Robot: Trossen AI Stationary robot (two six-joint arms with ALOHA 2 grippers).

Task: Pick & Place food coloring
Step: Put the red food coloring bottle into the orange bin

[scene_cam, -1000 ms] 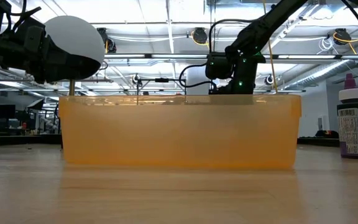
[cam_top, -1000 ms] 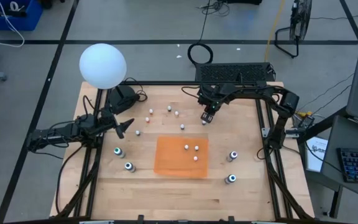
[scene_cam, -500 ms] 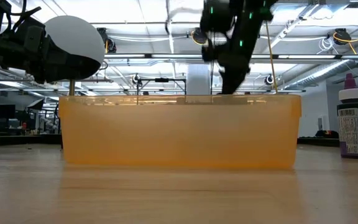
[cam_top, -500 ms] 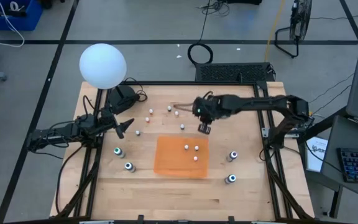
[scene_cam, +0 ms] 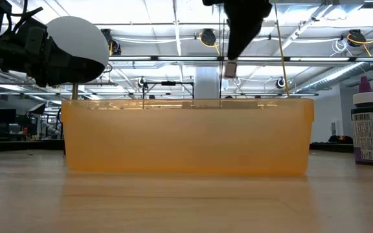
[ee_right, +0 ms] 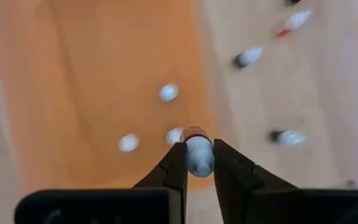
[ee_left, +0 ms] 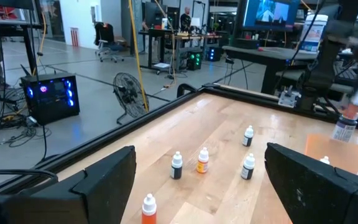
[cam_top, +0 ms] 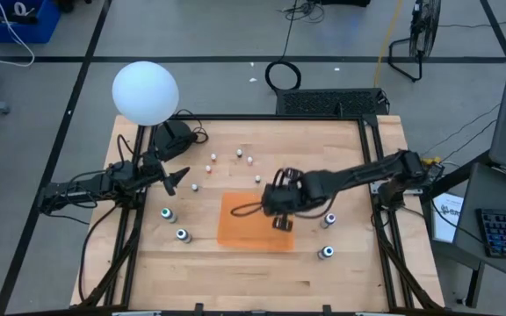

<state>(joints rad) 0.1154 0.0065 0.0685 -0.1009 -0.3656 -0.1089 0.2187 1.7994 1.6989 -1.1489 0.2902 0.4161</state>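
Note:
My right gripper (cam_top: 282, 219) hangs above the orange tray (cam_top: 235, 230), shut on one small food coloring bottle (ee_right: 199, 154). In the low view that bottle (scene_cam: 230, 68) is clear above the tray's rim (scene_cam: 186, 103). Three small bottles stand inside the tray (ee_right: 168, 93). Several more stand on the wood at the far side (cam_top: 240, 152). Larger grey bottles with teal or purple tops stand left (cam_top: 166, 213) and right (cam_top: 329, 219) of the tray. My left gripper (cam_top: 181, 179) waits open at the table's left, pointing level. My right gripper pinches the small bottle's white part (ee_right: 199, 158) between its two fingertips (ee_right: 178, 155). The fingers slant steeply down from above. A reddish end (ee_right: 196, 132) pokes out beyond the tips. The bottle is lifted clear, hanging over the tray.
A white globe (cam_top: 145, 92) on a stand rises at the table's far left corner. A dark frame rail (cam_top: 376, 193) runs along the table's right side. Bare wood lies on the near side of the tray (cam_top: 253, 276). A tall purple-topped bottle (scene_cam: 370, 126) stands at the low view's right.
My right gripper, shut on the small bottle throughout, has swung from the table's far side toward the near edge and somewhat left. It rose and rolled as it went, and now hangs over the orange tray. The bottle has gone from table height to clear above the tray's rim.

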